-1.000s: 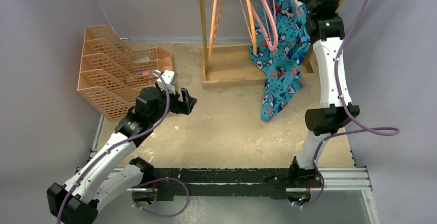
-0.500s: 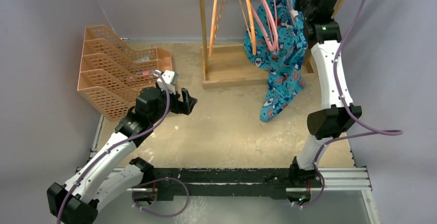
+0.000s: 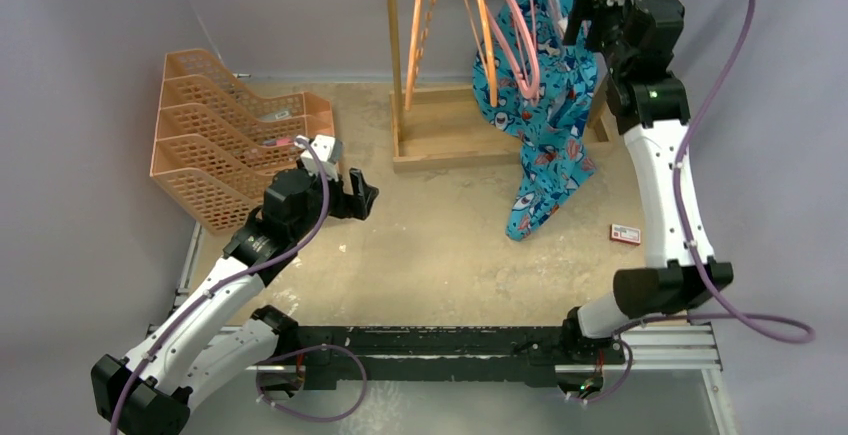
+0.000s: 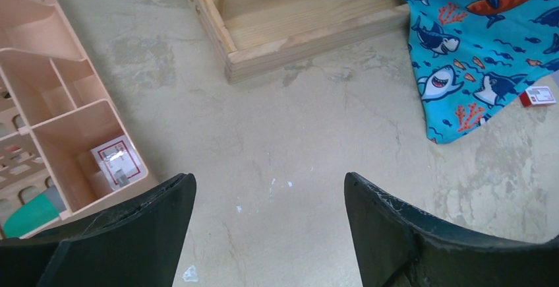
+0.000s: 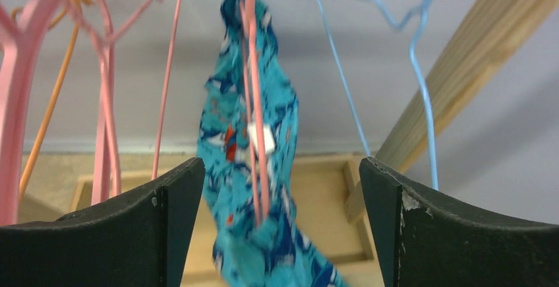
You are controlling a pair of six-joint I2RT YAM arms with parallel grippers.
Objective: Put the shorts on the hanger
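The right gripper (image 5: 280, 163) is up high at the far right by the rack, its jaws spread wide with nothing held in them. Seen from its own camera, the shorts (image 5: 254, 168) hang straight ahead, framed between the two black fingers (image 5: 132, 234) but beyond their tips, so they are close to the gripper and not in its grasp. The shorts are draped over the thin pink hanger (image 5: 252, 49), whose wire runs down through the middle of the cloth. The fabric looks blurred there, so I cannot tell how it sits on the wire. From above, the shorts fall from the hanger down past the right end of the wooden base (image 3: 445, 140), and their lowest corner trails onto the table (image 3: 430, 245) just near of that base. Thicker pink hangers (image 5: 99, 69) and an orange one (image 5: 46, 102) hang to the left of the shorts, with light-blue wire hangers (image 5: 343, 56) to the right. A small red-and-white card (image 3: 625, 234) lies on the table right of the shorts' hem. The left gripper (image 4: 269, 180) is well above the table at the near left, also spread open and holding nothing, beside the orange tray (image 3: 215, 145) and well apart from the shorts.
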